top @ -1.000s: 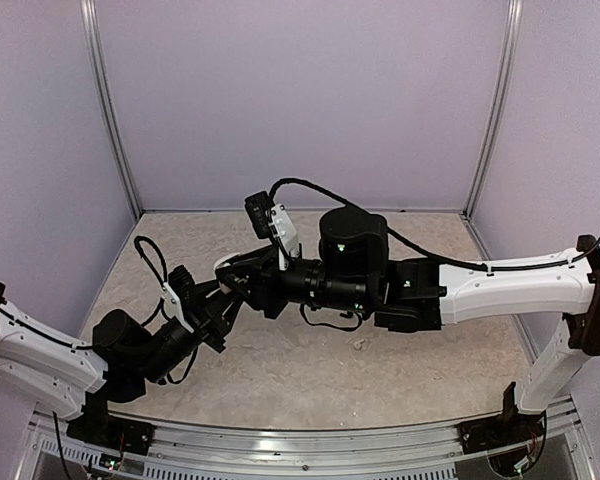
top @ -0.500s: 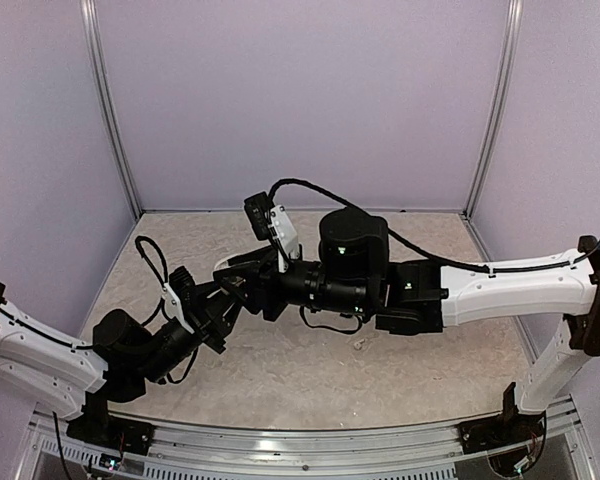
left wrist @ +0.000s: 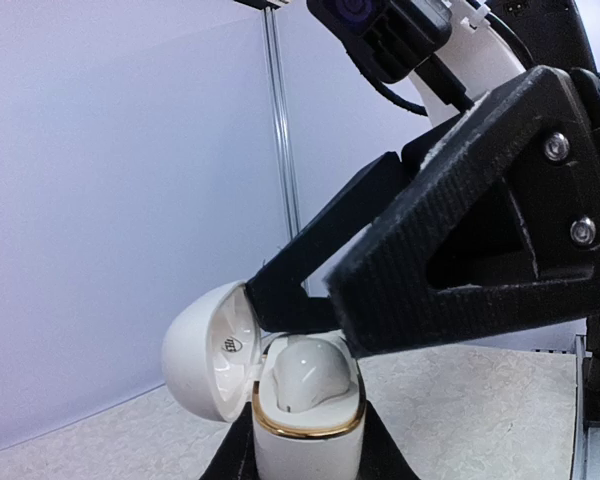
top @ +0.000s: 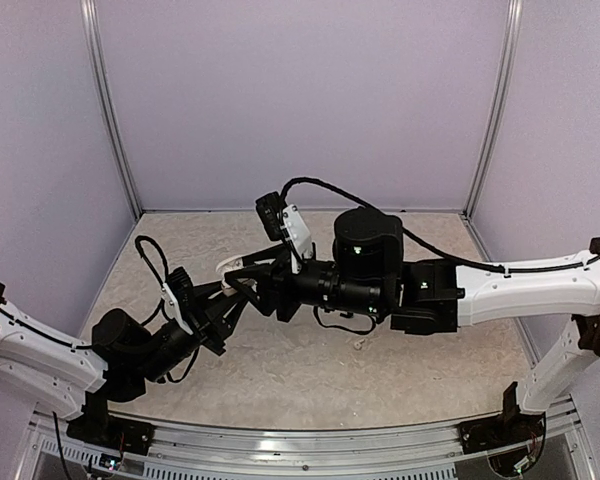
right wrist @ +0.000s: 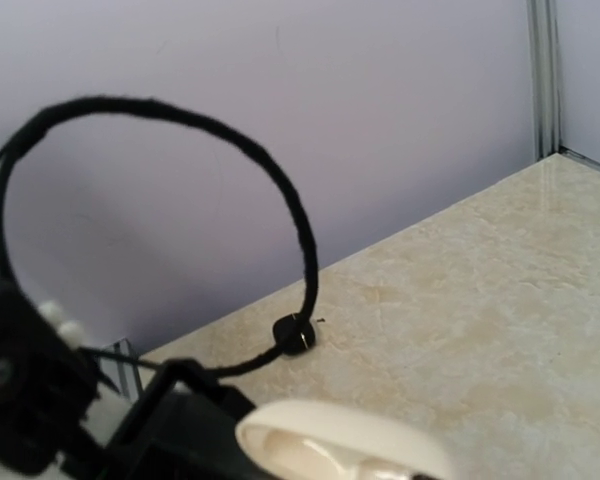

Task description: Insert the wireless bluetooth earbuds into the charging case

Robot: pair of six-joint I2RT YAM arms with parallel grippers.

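Left wrist view showed the most. A small white egg-shaped charging case (left wrist: pixel 305 440) with a gold ring stood upright. Its round lid (left wrist: pixel 205 350) was swung open to the left. The left pincer (left wrist: pixel 307 468) gripped the case low down, with one black finger on each side. The bottom of the picture cut off most of both fingers. One smooth white earbud (left wrist: pixel 305 372) sat in the cup of the case, and the gold ring hid its lower part. The blocky black right pincer (left wrist: pixel 302 310) reached in from the upper right. Its tips were just above that earbud, at the mouth of the case. One finger lay in front of the other, so I could not tell how far apart they were, or if they held anything.

From the top, the two arms met over the middle of the pale stone-look bench (top: pixel 280 385) and hid nearly all of the case. A tiny white speck (top: pixel 360 343) lay alone on the bench, just by the right arm and well apart from the case. It was too small to show its shape.

The right wrist view caught only the lid's white rim at its bottom edge, with a black cable loop (right wrist: pixel 280 200) behind it.

Bare bench lay open behind the arms up to the lilac walls (top: pixel 300 100). More lay in front, down to the metal rail (top: pixel 300 445) at the near edge.
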